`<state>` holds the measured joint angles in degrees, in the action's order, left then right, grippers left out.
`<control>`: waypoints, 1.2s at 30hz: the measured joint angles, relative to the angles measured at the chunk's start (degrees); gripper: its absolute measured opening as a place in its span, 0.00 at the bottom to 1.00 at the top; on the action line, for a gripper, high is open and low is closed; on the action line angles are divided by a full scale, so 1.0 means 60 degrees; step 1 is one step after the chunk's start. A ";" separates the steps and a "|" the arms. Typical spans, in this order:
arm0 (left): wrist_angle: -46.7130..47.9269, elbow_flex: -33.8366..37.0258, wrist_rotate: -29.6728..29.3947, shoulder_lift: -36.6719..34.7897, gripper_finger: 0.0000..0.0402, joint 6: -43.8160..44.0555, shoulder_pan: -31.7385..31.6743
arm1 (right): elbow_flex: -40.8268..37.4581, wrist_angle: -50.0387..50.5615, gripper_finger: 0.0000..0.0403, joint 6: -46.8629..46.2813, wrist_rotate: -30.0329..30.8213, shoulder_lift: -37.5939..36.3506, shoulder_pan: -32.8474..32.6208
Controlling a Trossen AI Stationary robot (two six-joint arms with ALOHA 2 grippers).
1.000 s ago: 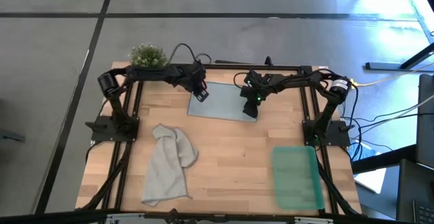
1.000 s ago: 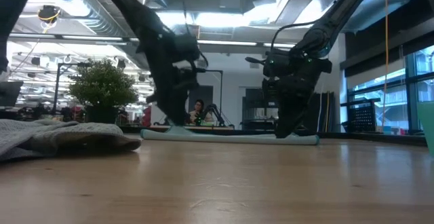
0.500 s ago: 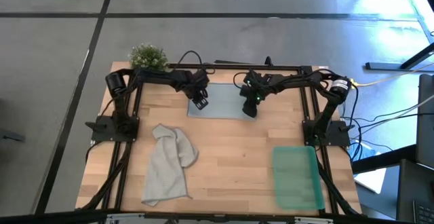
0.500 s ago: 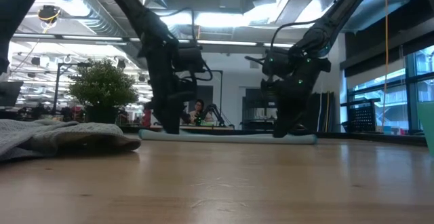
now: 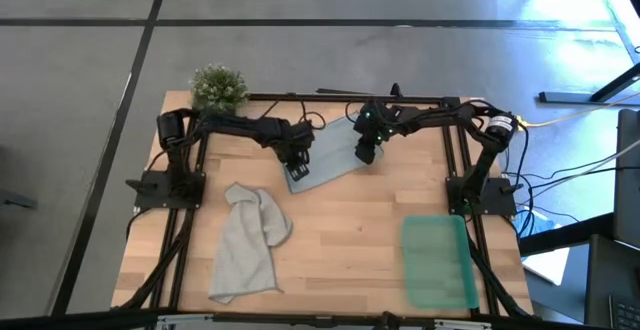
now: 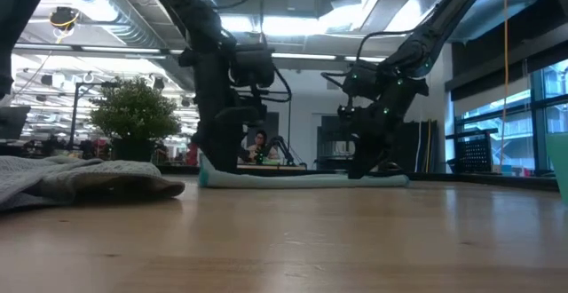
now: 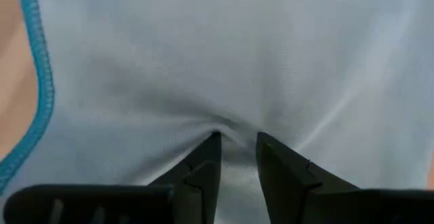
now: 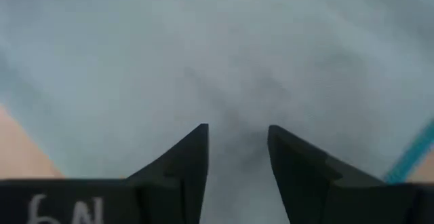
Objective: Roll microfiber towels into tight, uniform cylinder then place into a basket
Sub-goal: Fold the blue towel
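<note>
- Left gripper (image 5: 297,158) pinches the pale blue towel (image 5: 325,163) near its edge; fingers (image 7: 203,163) nearly closed on a fold.
- Right gripper (image 5: 366,152) presses the towel's far end, fingers (image 8: 186,163) slightly apart.
- Grey towel (image 5: 248,242) and basket (image 5: 438,261) lie apart.

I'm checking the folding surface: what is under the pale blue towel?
The pale blue towel lies on the bare wooden table, pinched by the left hand and pressed by the right hand. Anything beneath the cloth is covered.
</note>
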<state>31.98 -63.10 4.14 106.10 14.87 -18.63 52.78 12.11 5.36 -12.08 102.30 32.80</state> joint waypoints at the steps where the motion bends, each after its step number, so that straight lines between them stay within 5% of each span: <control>1: -0.0049 0.0034 0.0000 -0.0091 0.22 0.0016 0.0059 | 0.0079 0.0027 0.38 0.0076 0.0000 -0.0065 0.0000; 9: -0.0248 0.0009 -0.1871 -0.1355 0.22 0.0208 -0.0019 | 0.0861 0.1167 0.38 0.0202 -0.0570 -0.1167 -0.0220; 15: -0.0117 0.0016 -0.2009 -0.1263 0.22 0.0210 -0.0356 | 0.0559 0.1426 0.38 0.0191 -0.1990 -0.1324 -0.0436; 36: -0.0149 -0.0020 -0.0878 0.0090 0.22 0.0262 0.0261 | -0.0889 0.0394 0.38 0.0455 0.0111 -0.0742 -0.0362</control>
<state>31.09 -63.22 -1.13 106.64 16.45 -17.07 47.44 14.47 8.09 -11.41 97.85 30.63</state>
